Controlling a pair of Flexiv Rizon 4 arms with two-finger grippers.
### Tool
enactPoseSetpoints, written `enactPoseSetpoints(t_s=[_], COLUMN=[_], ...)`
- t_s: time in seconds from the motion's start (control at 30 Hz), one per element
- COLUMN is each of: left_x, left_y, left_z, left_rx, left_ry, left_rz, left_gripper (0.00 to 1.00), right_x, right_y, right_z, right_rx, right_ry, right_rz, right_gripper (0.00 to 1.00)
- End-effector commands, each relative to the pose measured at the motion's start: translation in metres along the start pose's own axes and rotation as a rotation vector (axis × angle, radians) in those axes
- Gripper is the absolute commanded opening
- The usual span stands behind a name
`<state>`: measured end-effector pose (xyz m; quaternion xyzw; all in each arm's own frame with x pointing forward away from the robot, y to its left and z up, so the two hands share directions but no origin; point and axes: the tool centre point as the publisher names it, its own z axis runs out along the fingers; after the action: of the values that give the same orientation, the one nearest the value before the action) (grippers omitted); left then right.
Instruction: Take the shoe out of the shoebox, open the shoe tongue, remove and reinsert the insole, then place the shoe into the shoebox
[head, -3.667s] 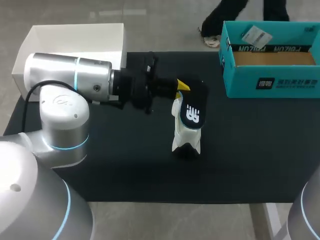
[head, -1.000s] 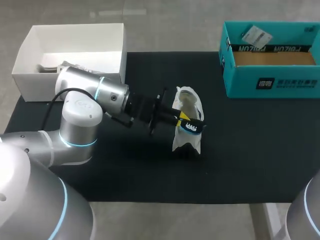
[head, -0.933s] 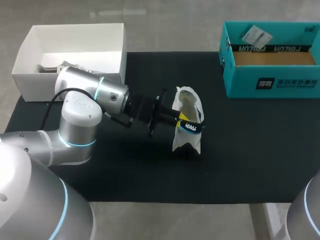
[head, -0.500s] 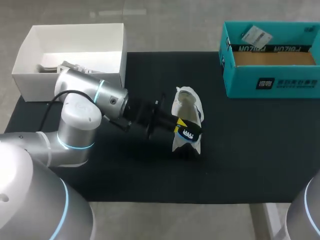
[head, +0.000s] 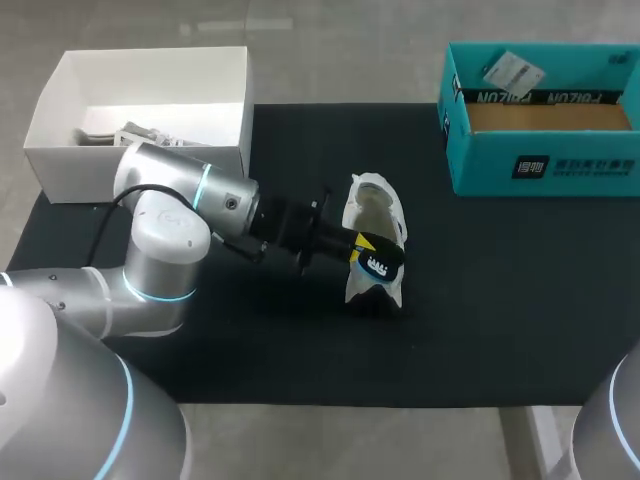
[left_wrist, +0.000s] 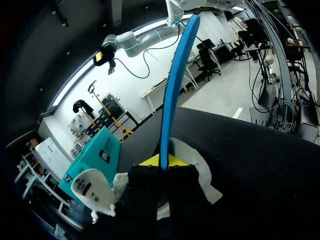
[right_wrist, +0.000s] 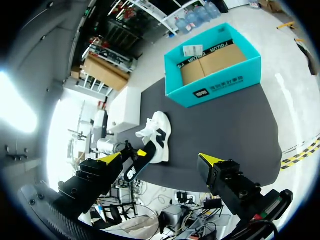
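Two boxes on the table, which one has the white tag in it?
The teal box at the far right, tag at its back wall. The other box is white, far left.

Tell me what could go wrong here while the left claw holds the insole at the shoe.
1. Nothing steadies the shoe: the right claw hangs open, well above the table. Pressing the insole in may shove or tip the shoe.
2. The left claw seems to pinch the insole near one end. The long free part ahead of it could buckle rather than slide in.
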<state>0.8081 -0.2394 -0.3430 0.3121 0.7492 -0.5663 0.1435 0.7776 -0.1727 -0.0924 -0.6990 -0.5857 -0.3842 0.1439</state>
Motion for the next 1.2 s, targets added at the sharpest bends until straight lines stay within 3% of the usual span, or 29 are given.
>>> enactPoseSetpoints(t_s=[0.03, 0.37, 0.43, 0.53, 0.63, 0.73, 0.87, 0.93, 0.97, 1.03, 1.2], left_x=[-0.004, -0.010, -0.011, -0.011, -0.012, -0.012, -0.008, -0.006, -0.006, -0.004, -0.003], left_y=[0.007, 0.010, 0.006, 0.001, -0.005, -0.015, -0.029, -0.034, -0.036, -0.037, -0.029], left_z=[0.004, -0.001, -0.003, -0.005, -0.007, -0.009, -0.012, -0.013, -0.013, -0.014, -0.013], left_rx=[-0.014, 0.000, 0.002, 0.001, 0.013, 0.046, 0.077, 0.086, 0.088, 0.094, 0.080], left_ry=[-0.013, -0.017, -0.011, -0.005, -0.005, -0.001, 0.026, 0.040, 0.045, 0.058, 0.067], left_rz=[-0.003, -0.086, -0.078, -0.066, -0.056, -0.058, -0.046, -0.043, -0.040, -0.043, -0.038], left_gripper=[0.00, 0.00, 0.32, 0.31, 0.45, 0.46, 0.44, 0.38, 0.33, 0.00, 0.00], right_x=[0.001, 0.001, 0.001, 0.001, 0.001, 0.001, 0.001, 0.001, 0.001, 0.001, 0.001], right_y=[0.000, 0.000, 0.000, 0.000, 0.000, 0.000, 0.000, 0.000, 0.000, 0.000, 0.000], right_z=[0.000, 0.000, 0.000, 0.000, 0.000, 0.000, 0.000, 0.000, 0.000, 0.000, 0.000], right_rx=[0.000, 0.000, 0.000, 0.000, 0.000, 0.000, 0.000, 0.000, 0.000, 0.000, 0.000], right_ry=[-0.003, -0.003, -0.003, -0.003, -0.003, -0.003, -0.003, -0.003, -0.003, -0.003, -0.003], right_rz=[0.002, 0.002, 0.002, 0.002, 0.002, 0.002, 0.002, 0.002, 0.002, 0.002, 0.002], right_gripper=[1.00, 1.00, 1.00, 1.00, 1.00, 1.00, 1.00, 1.00, 1.00, 1.00, 1.00])
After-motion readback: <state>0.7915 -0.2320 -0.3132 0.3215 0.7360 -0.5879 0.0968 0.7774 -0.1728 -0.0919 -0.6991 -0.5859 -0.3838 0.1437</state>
